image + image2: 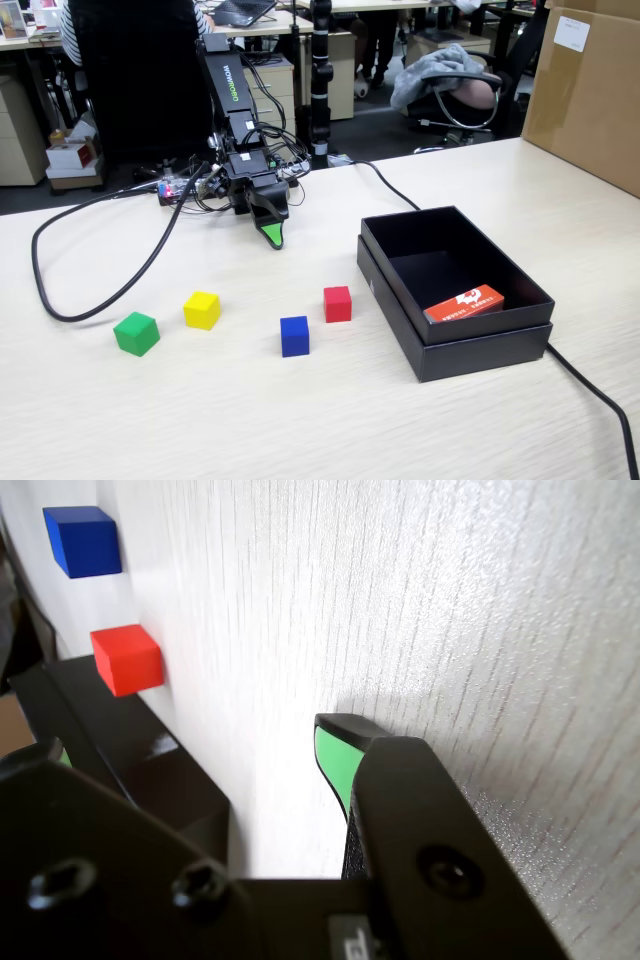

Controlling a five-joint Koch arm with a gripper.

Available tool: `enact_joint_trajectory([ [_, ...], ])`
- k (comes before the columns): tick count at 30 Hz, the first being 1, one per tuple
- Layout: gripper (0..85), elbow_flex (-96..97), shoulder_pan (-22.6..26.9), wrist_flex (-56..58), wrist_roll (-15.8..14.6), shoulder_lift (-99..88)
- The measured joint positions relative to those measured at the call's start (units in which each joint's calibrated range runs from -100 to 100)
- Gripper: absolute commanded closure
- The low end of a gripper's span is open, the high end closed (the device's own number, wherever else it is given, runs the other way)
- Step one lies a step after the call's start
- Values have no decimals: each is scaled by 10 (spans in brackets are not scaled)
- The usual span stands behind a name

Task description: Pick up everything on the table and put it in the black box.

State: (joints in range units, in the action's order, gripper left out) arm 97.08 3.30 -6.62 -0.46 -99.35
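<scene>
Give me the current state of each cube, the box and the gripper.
Green cube: on the table, not boxed.
Yellow cube: on the table, not boxed.
Blue cube: on the table, not boxed.
Red cube: on the table, beside the box.
Black box: open, holds only an orange card pack.
Gripper: empty, open or shut unclear.

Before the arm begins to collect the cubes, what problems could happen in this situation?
1. The red cube sits close to the black box wall; the gripper may bump the box when reaching for it.
2. An orange card pack already lies inside the box, so a dropped cube might land on it and bounce.
3. The blue cube is near the red one; grasping one could push the other.
</scene>
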Motion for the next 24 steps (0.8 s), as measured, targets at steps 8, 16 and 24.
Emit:
enact_joint_trajectory([
  [8,367,1,0,0,0,0],
  [16,367,1,-1,0,0,0],
  [24,367,1,-3,0,0,0],
])
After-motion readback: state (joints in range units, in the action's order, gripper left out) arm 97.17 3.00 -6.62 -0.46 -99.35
